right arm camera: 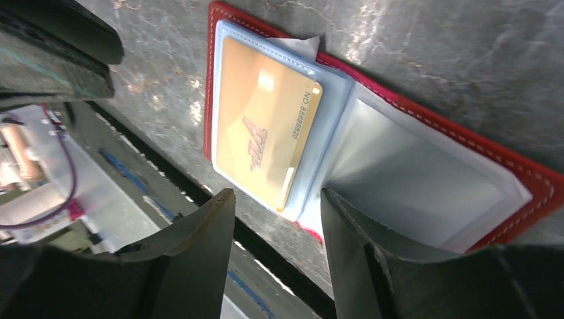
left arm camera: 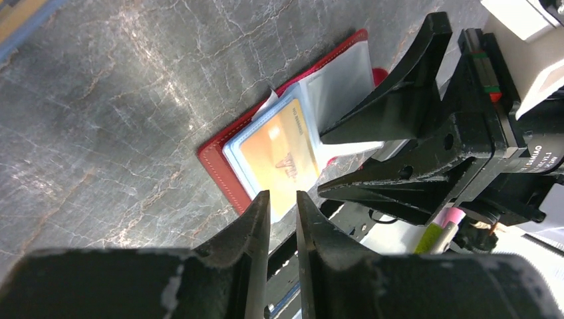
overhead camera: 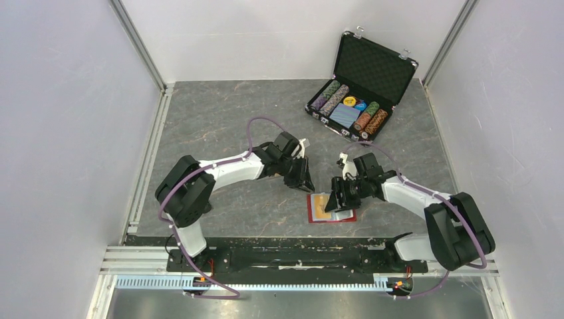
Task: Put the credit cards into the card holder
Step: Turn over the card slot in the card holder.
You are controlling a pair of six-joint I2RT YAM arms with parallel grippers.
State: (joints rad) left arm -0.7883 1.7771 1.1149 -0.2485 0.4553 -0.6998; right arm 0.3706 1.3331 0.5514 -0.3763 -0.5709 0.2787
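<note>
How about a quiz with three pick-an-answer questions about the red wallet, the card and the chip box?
1. Where is the poker chip case?
A. Between the arm bases
B. At the far right of the table
C. Under the left arm

2. What colour is the credit card showing in the card holder?
A. Green
B. Purple
C. Gold-orange

3. How is the card holder?
A. Lying open on the table
B. Snapped shut
C. Lifted in the air

Answers:
1. B: the top view shows it just behind the right gripper, on the right side.
2. C: both wrist views show a gold-orange face behind a clear sleeve.
3. A: its two pages are spread flat, with the red cover touching the table.
</note>
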